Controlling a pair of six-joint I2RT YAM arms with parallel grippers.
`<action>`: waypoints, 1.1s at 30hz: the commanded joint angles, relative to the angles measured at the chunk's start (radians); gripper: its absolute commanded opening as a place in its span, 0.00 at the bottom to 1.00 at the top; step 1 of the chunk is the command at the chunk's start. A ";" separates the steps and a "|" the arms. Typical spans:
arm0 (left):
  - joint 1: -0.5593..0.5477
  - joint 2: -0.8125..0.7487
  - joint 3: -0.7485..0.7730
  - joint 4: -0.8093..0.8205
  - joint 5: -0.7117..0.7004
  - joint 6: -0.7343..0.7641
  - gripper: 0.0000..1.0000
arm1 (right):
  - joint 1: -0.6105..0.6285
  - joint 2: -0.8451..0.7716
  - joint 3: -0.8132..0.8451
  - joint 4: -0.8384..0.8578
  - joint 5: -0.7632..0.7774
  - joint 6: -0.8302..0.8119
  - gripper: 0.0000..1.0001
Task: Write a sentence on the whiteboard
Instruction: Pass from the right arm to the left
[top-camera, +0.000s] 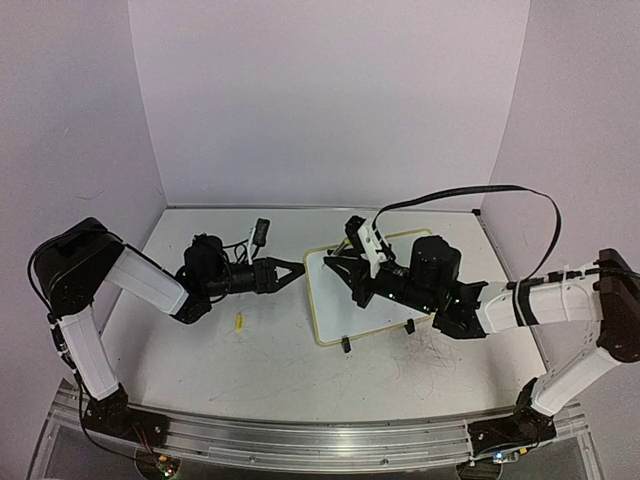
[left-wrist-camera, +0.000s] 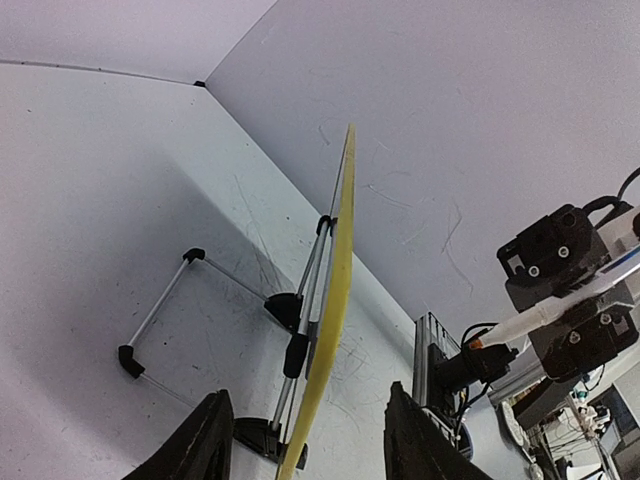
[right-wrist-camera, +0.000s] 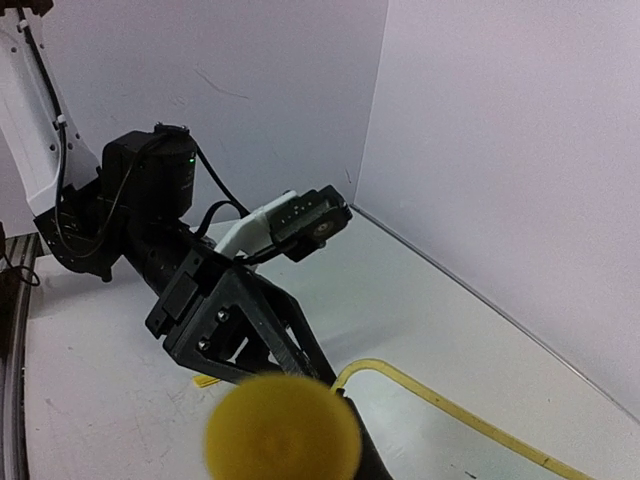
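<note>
A small yellow piece (top-camera: 239, 321) lies on the table (top-camera: 260, 370) near the left arm. Beyond it, the left gripper (top-camera: 300, 272) stands part open. Its fingers (left-wrist-camera: 200, 445) sit either side of the whiteboard's near-left edge without visibly touching it. The whiteboard (top-camera: 335, 315) rests right of centre, propped on its black feet. Over its far part, the right gripper (top-camera: 340, 268) is clamped on a white marker (left-wrist-camera: 530, 318), whose blurred yellow end fills the bottom of the right wrist view.

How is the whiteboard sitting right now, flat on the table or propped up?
Propped up at a tilt. The left wrist view shows the whiteboard edge-on, leaning on a wire stand behind it.
</note>
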 joint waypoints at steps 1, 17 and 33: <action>-0.003 0.047 0.058 0.062 0.051 -0.005 0.47 | 0.002 0.041 -0.014 0.148 0.024 -0.049 0.00; -0.005 0.080 0.103 0.070 0.099 -0.011 0.31 | -0.002 0.064 -0.077 0.307 0.030 -0.015 0.00; -0.013 -0.350 -0.019 -0.158 0.039 -0.023 0.71 | -0.151 -0.138 -0.063 0.165 -0.400 0.642 0.00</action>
